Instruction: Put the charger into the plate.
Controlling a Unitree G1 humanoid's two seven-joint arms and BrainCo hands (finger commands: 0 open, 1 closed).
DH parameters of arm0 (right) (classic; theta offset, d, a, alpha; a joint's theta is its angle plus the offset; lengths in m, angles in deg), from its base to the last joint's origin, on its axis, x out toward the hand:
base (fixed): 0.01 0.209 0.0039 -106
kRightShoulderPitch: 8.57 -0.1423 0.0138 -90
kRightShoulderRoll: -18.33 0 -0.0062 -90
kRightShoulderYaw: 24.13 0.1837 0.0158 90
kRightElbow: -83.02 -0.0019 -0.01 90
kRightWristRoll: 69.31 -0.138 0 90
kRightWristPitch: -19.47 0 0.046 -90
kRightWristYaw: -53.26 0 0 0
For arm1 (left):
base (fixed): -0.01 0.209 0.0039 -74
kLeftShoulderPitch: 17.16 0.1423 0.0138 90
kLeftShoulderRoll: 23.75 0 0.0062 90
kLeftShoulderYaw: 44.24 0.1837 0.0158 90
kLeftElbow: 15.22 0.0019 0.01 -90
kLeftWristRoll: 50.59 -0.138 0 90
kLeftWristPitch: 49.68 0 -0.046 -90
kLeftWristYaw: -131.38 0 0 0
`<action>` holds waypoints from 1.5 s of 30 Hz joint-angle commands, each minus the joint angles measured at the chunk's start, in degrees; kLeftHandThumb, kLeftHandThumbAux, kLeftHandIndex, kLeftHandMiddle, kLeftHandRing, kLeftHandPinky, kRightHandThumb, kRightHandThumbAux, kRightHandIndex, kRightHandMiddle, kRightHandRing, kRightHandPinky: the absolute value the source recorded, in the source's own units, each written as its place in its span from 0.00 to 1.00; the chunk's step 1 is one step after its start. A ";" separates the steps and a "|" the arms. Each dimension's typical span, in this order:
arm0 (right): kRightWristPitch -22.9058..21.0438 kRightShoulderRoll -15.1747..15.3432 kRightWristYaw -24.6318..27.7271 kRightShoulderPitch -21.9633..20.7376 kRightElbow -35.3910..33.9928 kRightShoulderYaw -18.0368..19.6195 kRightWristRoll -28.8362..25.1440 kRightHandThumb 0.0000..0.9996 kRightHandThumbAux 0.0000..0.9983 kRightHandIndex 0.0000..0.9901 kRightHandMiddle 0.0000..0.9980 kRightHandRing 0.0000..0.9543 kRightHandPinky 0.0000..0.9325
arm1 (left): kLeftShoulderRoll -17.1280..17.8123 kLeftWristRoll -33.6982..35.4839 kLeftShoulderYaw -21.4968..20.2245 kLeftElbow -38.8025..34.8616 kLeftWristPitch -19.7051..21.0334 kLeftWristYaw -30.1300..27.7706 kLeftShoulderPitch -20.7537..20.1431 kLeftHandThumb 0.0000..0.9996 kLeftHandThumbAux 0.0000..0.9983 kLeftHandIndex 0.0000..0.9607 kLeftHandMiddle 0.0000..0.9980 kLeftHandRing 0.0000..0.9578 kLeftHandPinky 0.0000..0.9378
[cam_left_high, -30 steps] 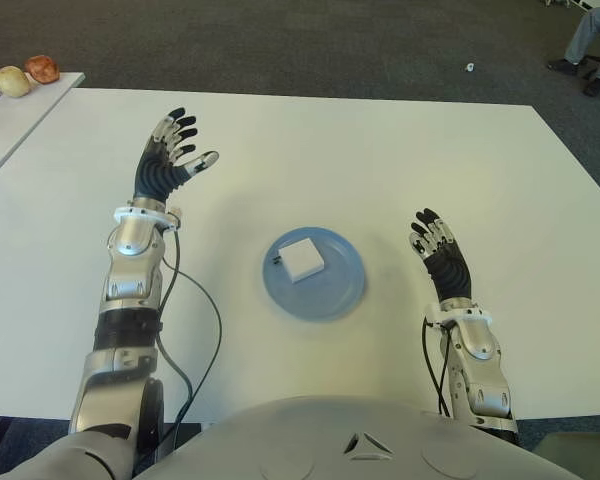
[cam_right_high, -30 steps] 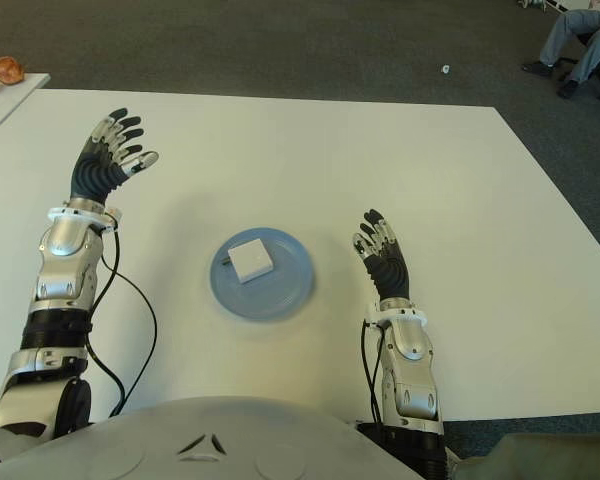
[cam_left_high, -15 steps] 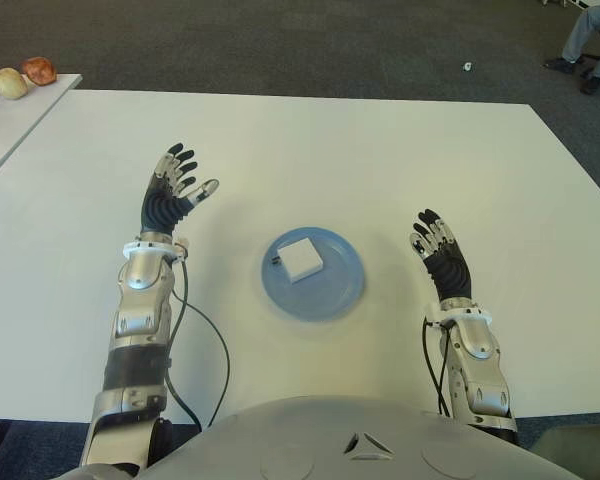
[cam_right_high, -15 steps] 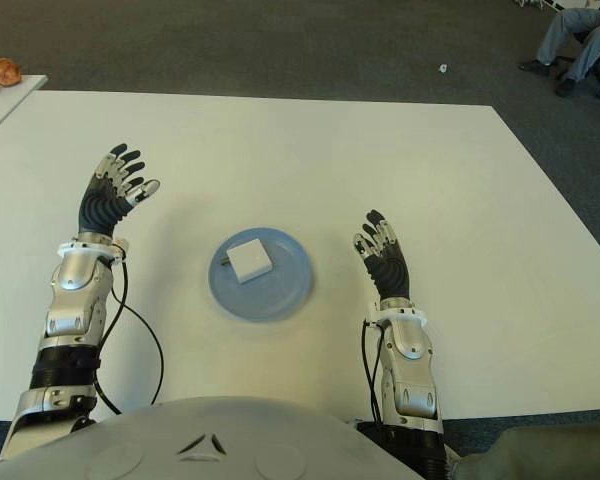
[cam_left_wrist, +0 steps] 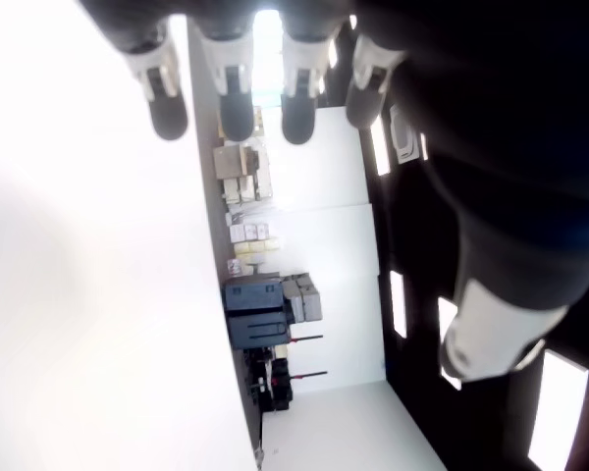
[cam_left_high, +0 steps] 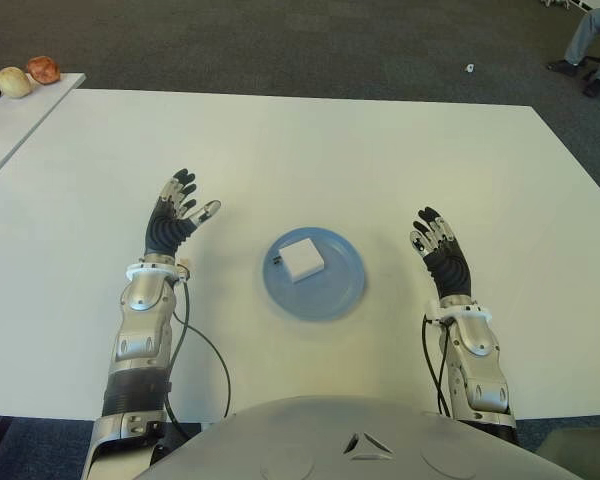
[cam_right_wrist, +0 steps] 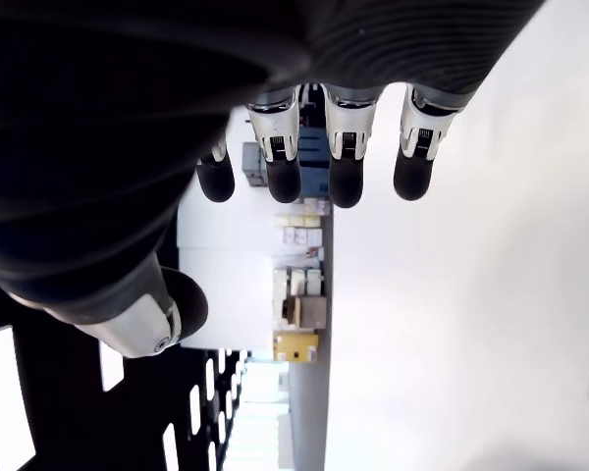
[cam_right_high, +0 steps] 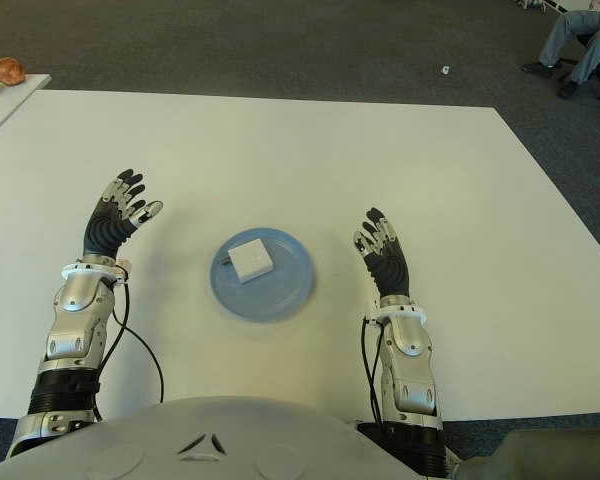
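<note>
A white square charger (cam_left_high: 302,258) lies flat inside the blue plate (cam_left_high: 336,291) at the middle of the white table (cam_left_high: 380,160). My left hand (cam_left_high: 177,210) is to the left of the plate, well apart from it, fingers spread and empty. On the plate's right my right hand (cam_left_high: 437,247) shows with its fingers (cam_right_wrist: 346,157) straight and holding nothing. Both wrist views show only extended fingertips (cam_left_wrist: 236,93) and no object in either palm.
A second table (cam_left_high: 0,110) at the far left carries a few round food items (cam_left_high: 28,76). A seated person's legs (cam_left_high: 592,35) show at the far right on the dark carpet. A cable (cam_left_high: 215,350) trails from my left forearm.
My left hand has drawn back toward me and lowered nearer the table, staying open. The right hand, charger and plate have not moved.
</note>
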 commanded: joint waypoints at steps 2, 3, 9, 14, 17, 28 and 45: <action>-0.21 0.10 0.13 -0.37 1.23 -0.02 0.16 0.00 0.61 0.00 0.10 0.09 0.06 | 0.73 0.51 0.93 1.02 3.13 -1.76 0.12 0.09 0.68 0.05 0.09 0.08 0.10; -0.20 0.11 0.15 -0.38 1.25 -0.03 0.16 0.00 0.61 0.00 0.10 0.09 0.06 | 0.77 0.53 0.97 1.04 3.39 -1.83 0.12 0.09 0.68 0.05 0.09 0.08 0.09; -0.22 0.16 0.19 -0.38 1.27 -0.04 0.21 0.00 0.62 0.00 0.10 0.09 0.06 | 1.04 0.31 1.55 2.09 4.58 -2.37 0.19 0.10 0.69 0.04 0.07 0.06 0.08; -0.13 0.08 0.06 -0.29 1.07 -0.14 0.38 0.00 0.62 0.00 0.10 0.09 0.06 | 1.77 0.08 2.02 3.08 5.22 -3.50 0.42 0.09 0.68 0.03 0.06 0.05 0.06; -0.04 0.08 0.06 -0.27 1.10 -0.14 0.42 0.00 0.62 0.00 0.10 0.09 0.06 | 2.18 0.05 2.40 3.48 5.68 -4.49 0.65 0.09 0.68 0.01 0.05 0.04 0.04; -0.49 0.06 0.20 0.17 0.31 -0.14 0.27 0.00 0.61 0.00 0.10 0.08 0.06 | 3.38 -0.93 4.42 1.63 10.17 -5.84 2.25 0.08 0.65 0.00 0.00 0.00 0.00; -1.02 -0.07 0.55 0.42 -0.43 -0.51 -0.05 0.00 0.61 0.00 0.10 0.08 0.05 | 0.60 -3.86 7.54 -4.23 17.96 -1.92 2.05 0.03 0.63 0.00 0.00 0.00 0.00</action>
